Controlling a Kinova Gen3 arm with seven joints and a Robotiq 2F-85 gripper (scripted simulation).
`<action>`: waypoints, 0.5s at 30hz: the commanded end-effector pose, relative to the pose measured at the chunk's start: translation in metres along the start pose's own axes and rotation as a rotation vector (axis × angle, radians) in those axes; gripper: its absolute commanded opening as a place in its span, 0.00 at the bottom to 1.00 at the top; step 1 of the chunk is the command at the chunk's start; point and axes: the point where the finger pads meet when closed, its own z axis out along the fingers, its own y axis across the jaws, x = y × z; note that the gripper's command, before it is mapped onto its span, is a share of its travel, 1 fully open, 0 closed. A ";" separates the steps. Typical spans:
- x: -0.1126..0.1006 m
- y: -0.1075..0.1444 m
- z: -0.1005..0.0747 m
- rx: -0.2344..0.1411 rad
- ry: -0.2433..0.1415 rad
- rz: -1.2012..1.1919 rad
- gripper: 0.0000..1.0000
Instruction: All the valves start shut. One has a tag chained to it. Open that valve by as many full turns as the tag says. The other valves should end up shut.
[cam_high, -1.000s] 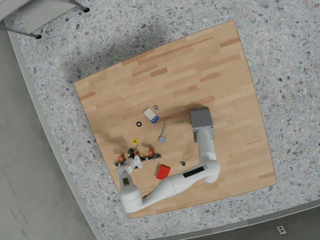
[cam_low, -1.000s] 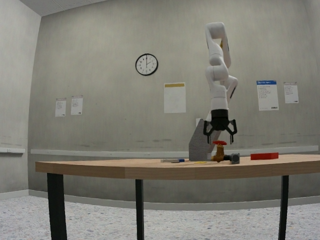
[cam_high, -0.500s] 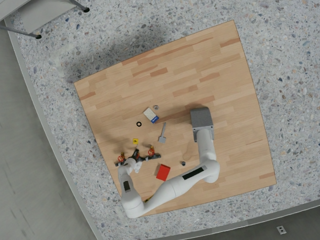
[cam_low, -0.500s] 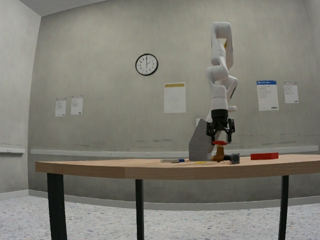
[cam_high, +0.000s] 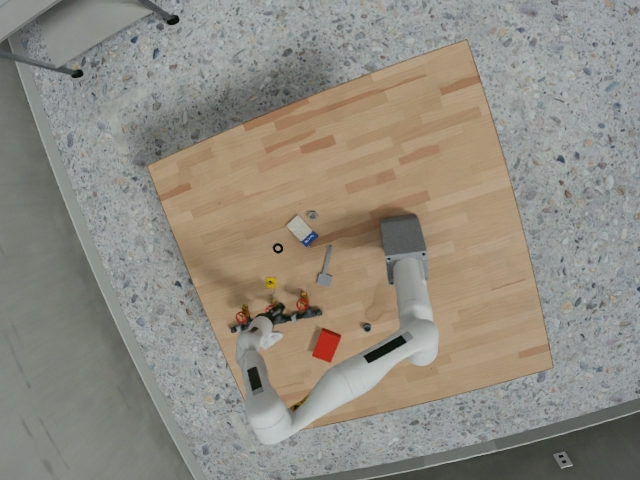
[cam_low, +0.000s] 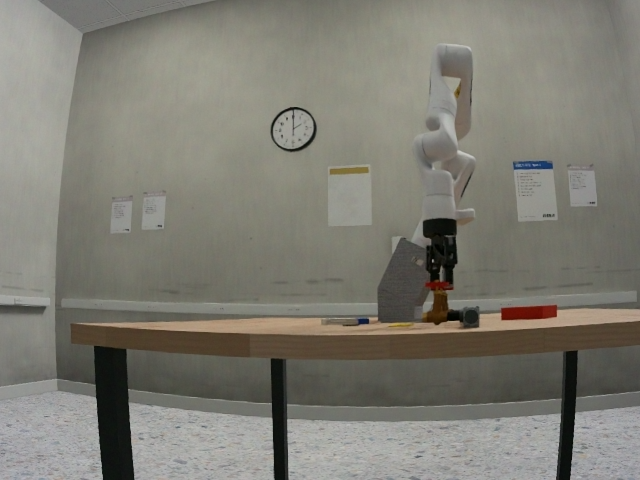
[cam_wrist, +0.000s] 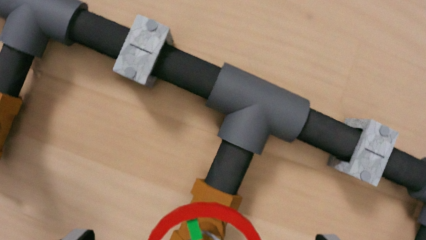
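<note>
Three red-handled brass valves stand on a dark grey pipe manifold (cam_high: 279, 316) (cam_wrist: 190, 75) near the table's front left: the left valve (cam_high: 240, 316), the middle valve (cam_high: 270, 308) and the right valve (cam_high: 301, 303). A yellow tag (cam_high: 270, 282) (cam_low: 400, 324) lies just behind the middle valve, joined to it by a chain. My gripper (cam_low: 440, 279) (cam_wrist: 202, 236) is open and points straight down over the middle valve's red handwheel (cam_wrist: 172, 224) (cam_low: 438, 285), one finger on each side of it. A green mark (cam_wrist: 194, 229) shows on the handwheel. In the overhead view my wrist hides the fingers.
A red block (cam_high: 326, 344) (cam_low: 528, 312) lies right of the manifold. A white and blue box (cam_high: 301, 229), a black ring (cam_high: 278, 244), a grey tool (cam_high: 325, 268) and one small nut lie behind; another small nut lies right of the red block. The arm's grey base (cam_high: 402, 235) (cam_low: 400, 289) stands mid-table.
</note>
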 end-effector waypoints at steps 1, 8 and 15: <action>-0.001 0.001 -0.001 0.002 -0.003 0.052 1.00; -0.001 0.001 -0.001 0.002 -0.003 0.170 1.00; -0.001 0.001 -0.001 0.002 -0.003 0.216 1.00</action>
